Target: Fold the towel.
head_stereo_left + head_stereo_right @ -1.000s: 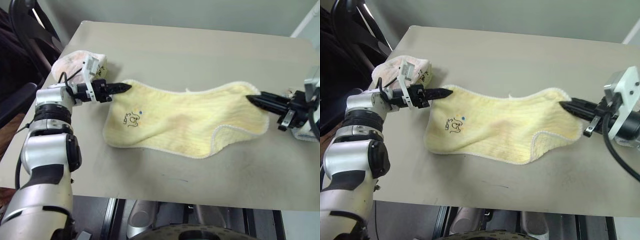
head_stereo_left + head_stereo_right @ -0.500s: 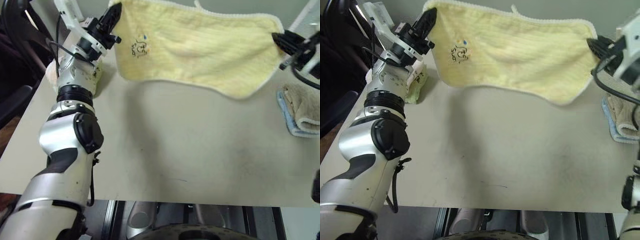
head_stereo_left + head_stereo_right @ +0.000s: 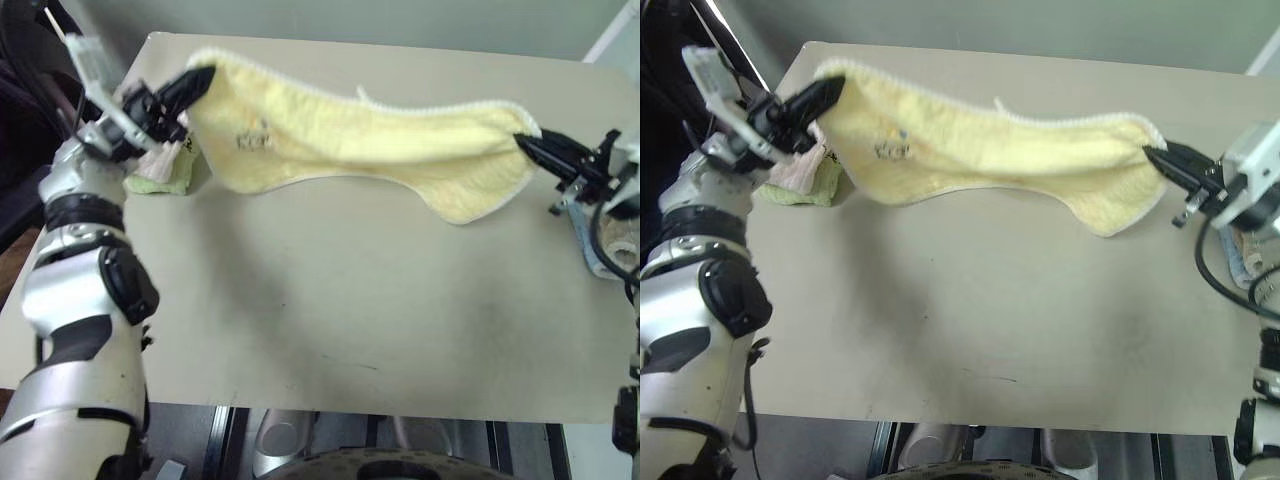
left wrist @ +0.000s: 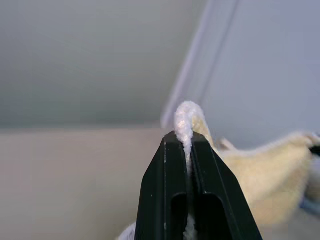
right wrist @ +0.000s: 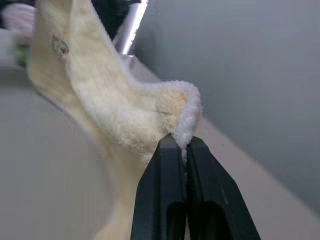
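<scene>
Lifted since before, terry towel [image 3: 380, 150] sags between pincers.

The towel [image 3: 370, 150] is stretched across the upper part of the head view, above the table [image 3: 340, 310], between the two grippers. The left gripper [image 3: 200, 80] is seen at upper left, clamped on one corner; the right gripper [image 3: 527, 145] at right, clamped on the other. A folded towel [image 3: 160, 172] lies on the table at upper left, below the left gripper. Another folded towel [image 3: 603, 255] lies at the right edge.
</scene>
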